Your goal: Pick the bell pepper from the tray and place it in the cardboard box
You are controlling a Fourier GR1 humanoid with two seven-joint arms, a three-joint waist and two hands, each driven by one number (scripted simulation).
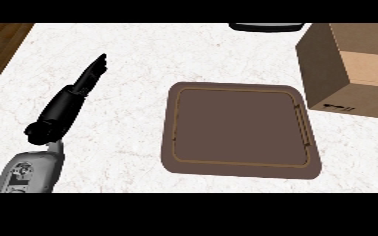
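A brown square tray (240, 130) lies in the middle of the white marble counter, and nothing shows on it. The cardboard box (347, 67) stands at the right edge, reaching up past the view's top; its opening is partly in view. No bell pepper is visible anywhere. My left hand (90, 75) stretches over the counter at the left, fingers straight and pointing away, well apart from the tray and holding nothing. My right hand does not show.
A dark rounded object (267, 26) peeks in at the counter's far edge, left of the box. A strip of wooden floor (11, 37) shows at the upper left, beyond the counter's edge.
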